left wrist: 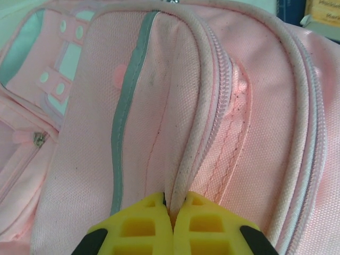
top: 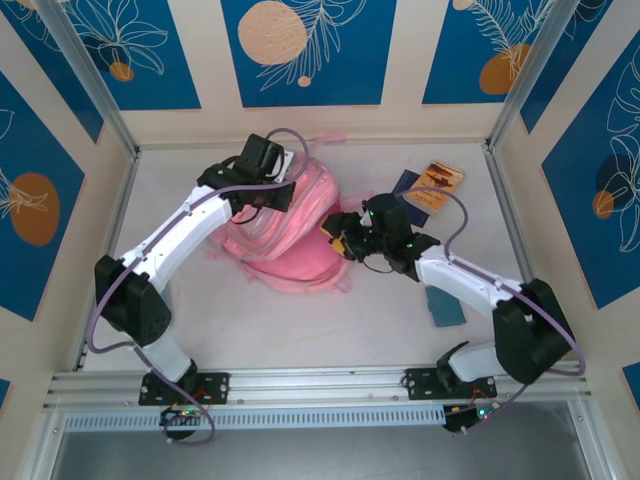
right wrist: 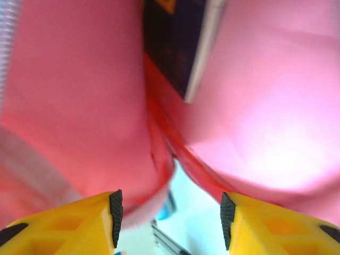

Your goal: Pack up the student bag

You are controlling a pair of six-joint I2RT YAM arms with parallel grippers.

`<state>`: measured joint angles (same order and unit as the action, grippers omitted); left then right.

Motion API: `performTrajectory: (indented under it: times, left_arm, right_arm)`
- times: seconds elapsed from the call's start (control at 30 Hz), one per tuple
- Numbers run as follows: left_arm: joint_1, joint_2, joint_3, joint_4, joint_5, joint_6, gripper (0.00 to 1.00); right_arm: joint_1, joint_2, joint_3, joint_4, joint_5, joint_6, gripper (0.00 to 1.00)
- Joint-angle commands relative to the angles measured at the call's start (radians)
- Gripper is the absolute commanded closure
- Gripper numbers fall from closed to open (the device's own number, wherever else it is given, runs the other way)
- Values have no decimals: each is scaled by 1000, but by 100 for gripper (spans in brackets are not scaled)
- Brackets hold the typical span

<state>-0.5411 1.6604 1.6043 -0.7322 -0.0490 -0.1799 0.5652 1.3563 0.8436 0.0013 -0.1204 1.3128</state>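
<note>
The bag lies mid-table. Left gripper is closed, pinching the bag's piped edge beside the zipper. Right gripper is partly open and empty among pink folds, with a dark book ahead. Advice: hold the left pull steady so the mouth gapes, and avoid snagging fabric.

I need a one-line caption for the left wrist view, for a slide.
Left gripper shut on a piped edge of the pink student bag, beside its zipper.
</note>
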Motion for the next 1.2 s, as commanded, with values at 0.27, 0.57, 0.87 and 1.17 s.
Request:
performTrajectory:
  times: [0.27,0.57,0.87,1.17]
  left_arm:
    - [61,-221,-312,52,8,-57,64]
    - [73,-280,-350,-25,-174,-213,15]
    - [99,-318,-399,3,-132,-261,0]
    - [104,-306,-392,-4,-105,-273,0]
  right_arm:
    - [-224,82,272,-666,225,-569,29]
    - [-328,473,615,-727,420,-675,28]
    - [-369,797,936,-830,428,-687,32]
    - [-382,989,1137,-963,441,-703,36]
